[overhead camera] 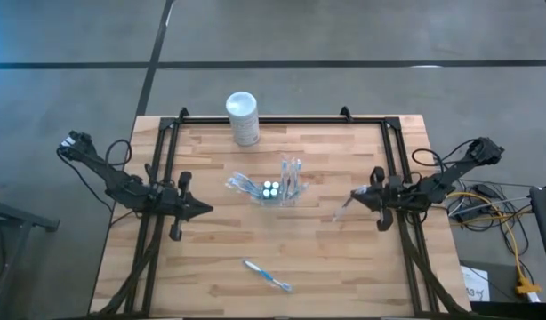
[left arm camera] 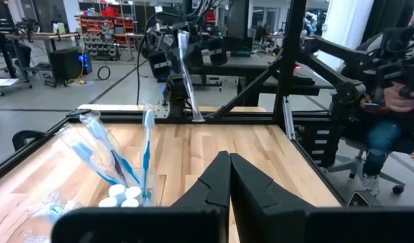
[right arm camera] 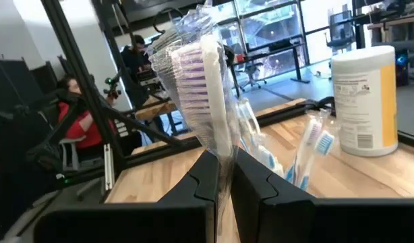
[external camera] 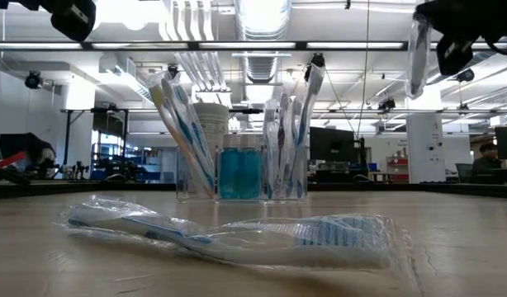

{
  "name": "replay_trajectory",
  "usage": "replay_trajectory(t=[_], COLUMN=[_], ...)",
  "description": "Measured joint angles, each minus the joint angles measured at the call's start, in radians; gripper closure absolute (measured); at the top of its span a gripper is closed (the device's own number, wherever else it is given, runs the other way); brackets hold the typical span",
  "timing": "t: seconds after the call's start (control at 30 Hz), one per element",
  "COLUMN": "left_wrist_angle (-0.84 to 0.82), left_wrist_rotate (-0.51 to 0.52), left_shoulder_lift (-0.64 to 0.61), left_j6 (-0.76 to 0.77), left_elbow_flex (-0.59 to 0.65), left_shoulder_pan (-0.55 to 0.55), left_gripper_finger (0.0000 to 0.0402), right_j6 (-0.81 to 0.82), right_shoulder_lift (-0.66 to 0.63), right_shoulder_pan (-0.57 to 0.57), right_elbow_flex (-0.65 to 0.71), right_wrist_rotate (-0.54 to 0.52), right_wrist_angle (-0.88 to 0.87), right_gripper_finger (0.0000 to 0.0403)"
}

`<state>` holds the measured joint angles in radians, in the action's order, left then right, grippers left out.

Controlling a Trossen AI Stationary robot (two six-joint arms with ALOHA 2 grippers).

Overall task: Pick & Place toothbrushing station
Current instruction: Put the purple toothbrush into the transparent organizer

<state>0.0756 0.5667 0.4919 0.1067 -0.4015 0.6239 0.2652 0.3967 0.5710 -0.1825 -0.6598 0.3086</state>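
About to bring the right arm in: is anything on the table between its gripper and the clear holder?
Nothing visible. The right gripper is shut on a wrapped toothbrush, and only bare table lies between it and the holder. The left gripper waits opposite, shut.

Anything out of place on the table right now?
One wrapped toothbrush lies flat near the front edge, apart from the holder where the others stand. The right claw holds another; the left claw is shut, empty.

Both arms are matte black, built of slim jointed links with black cables looping along them. The left gripper ends in two wedge-shaped black fingers tapering to points; the right gripper has matching blocky black fingers with smooth, angular faces.
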Motion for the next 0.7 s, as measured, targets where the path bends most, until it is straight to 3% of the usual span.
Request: replay_trajectory(t=[0.17, 0.3, 0.53, 0.7], left_wrist_angle=[0.000, 0.000, 0.045, 0.067], left_wrist_rotate=[0.000, 0.000, 0.008, 0.009], left_shoulder_lift=[0.000, 0.000, 0.000, 0.001], left_j6=[0.001, 0.001, 0.000, -0.001], left_elbow_flex=[0.000, 0.000, 0.045, 0.068], left_shoulder_pan=[0.000, 0.000, 0.000, 0.000], left_gripper_finger=[0.0392, 0.0391, 0.0395, 0.0392], right_j6=[0.008, 0.006, -0.065, -0.228], right_shoulder_lift=[-0.022, 0.030, 0.344, 0.612], right_shoulder_pan=[0.000, -0.005, -0.005, -0.013], right_elbow_flex=[0.022, -0.007, -0.206, -0.404], right_wrist_rotate=[-0.068, -0.078, -0.050, 0.035], right_wrist_angle=[-0.006, 0.038, 0.075, 0.142], right_gripper_finger=[0.0390, 0.0390, 0.0390, 0.0390])
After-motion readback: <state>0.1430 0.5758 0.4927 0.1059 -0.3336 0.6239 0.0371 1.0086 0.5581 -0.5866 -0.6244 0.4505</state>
